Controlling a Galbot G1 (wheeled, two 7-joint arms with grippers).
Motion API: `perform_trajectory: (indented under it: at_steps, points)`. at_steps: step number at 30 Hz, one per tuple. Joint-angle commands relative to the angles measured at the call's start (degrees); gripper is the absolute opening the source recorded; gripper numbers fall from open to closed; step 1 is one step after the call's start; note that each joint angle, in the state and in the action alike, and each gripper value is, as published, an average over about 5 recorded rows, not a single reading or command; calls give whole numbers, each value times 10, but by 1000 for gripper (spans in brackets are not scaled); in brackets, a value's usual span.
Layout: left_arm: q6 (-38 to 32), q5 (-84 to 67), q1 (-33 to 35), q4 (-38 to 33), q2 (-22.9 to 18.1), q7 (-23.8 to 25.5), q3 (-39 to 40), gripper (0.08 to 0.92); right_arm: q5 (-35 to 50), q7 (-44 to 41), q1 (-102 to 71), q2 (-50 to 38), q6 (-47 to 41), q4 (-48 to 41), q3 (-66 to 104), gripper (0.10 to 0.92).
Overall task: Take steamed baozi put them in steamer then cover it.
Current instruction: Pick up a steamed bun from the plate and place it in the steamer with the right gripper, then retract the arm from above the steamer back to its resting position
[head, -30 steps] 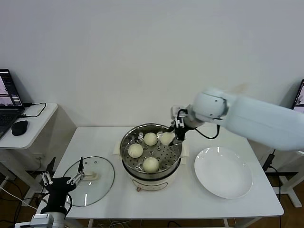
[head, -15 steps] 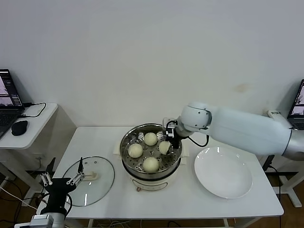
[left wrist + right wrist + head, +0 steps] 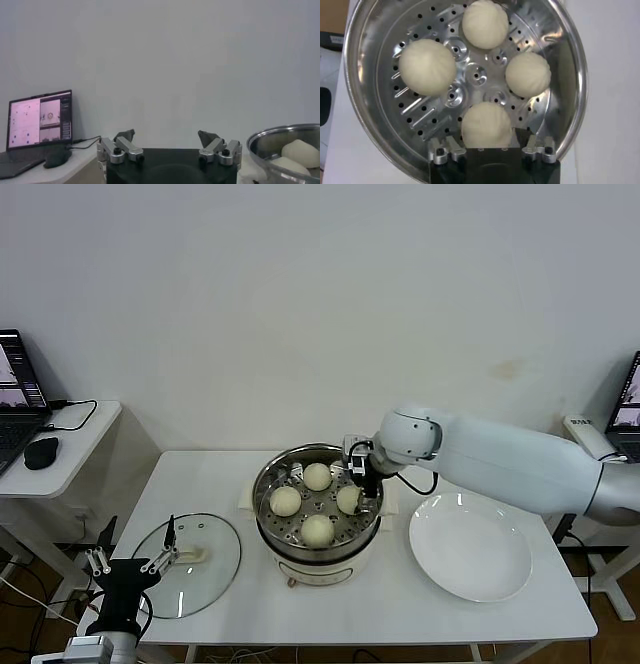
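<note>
Four cream-white baozi lie on the perforated tray of the steel steamer (image 3: 262, 484): at the back (image 3: 317, 476), left (image 3: 285, 501), front (image 3: 318, 530) and right (image 3: 348, 498). My right gripper (image 3: 361, 480) hangs over the steamer's right side, open, with its fingers on either side of the right baozi (image 3: 486, 125), which rests on the tray (image 3: 420, 107). The glass cover (image 3: 190, 564) with its cream handle lies flat on the table at the front left. My left gripper (image 3: 125, 562) is parked open beside the cover, empty (image 3: 167, 136).
An empty white plate (image 3: 470, 546) lies to the right of the steamer. A side table with a laptop (image 3: 15, 399) and a mouse (image 3: 41, 452) stands at the far left. The steamer's rim (image 3: 280, 137) shows in the left wrist view.
My right gripper carried the fourth baozi from the steamer's back right rim down onto the tray. The baozi now rests on the tray. The left arm has not moved.
</note>
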Motion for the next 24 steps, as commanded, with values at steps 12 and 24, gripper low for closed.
perform_trajectory:
  at_steps: [12, 24]
  points:
    - [-1, -2, -6, 8, 4, 2, 5, 823, 173, 290, -82, -225, 89, 208, 156, 823]
    - [-8, 8, -23, 29, 4, -8, 27, 823, 63, 456, -740, -249, 391, 283, 717, 822]
